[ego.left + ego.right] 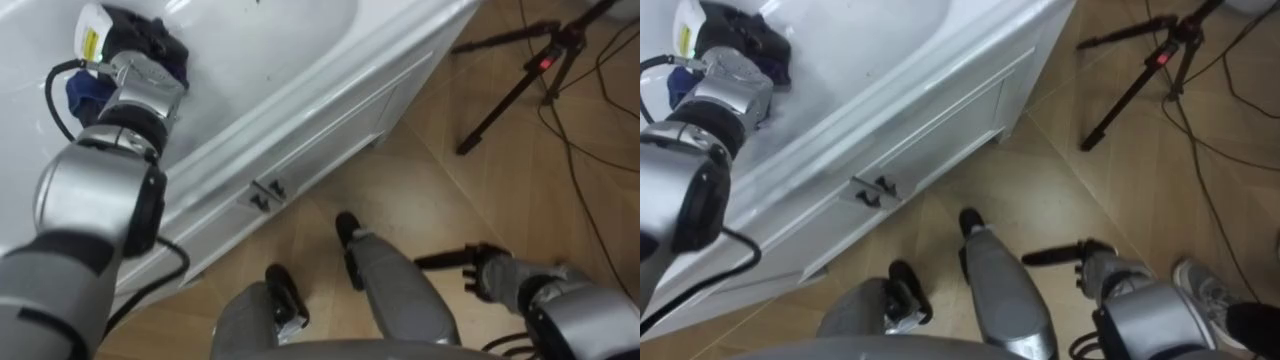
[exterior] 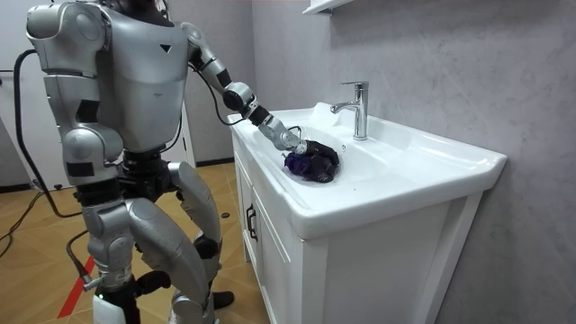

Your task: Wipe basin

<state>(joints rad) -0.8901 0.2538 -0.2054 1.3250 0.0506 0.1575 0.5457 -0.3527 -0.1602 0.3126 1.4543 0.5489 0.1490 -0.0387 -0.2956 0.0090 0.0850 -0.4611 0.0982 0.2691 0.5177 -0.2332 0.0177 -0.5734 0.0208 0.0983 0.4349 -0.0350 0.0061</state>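
1. Left eye view: a tripod [image 1: 520, 75] stands on the floor at 2 o'clock. At 10 o'clock the left hand [image 1: 150, 45] lies on the blue cloth [image 1: 90, 95] in the basin [image 1: 270, 40]. I cannot tell if it grips.
2. Room view: the cloth sits at 7 o'clock from the tap [image 2: 358, 108].
3. Right eye view: the right hand [image 1: 1090, 262] at 5 o'clock has straight fingers and holds nothing.

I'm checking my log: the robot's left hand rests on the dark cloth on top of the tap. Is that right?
Not quite: the left hand rests on the dark cloth inside the basin, not on the tap, which stands apart behind it, as the room view shows.
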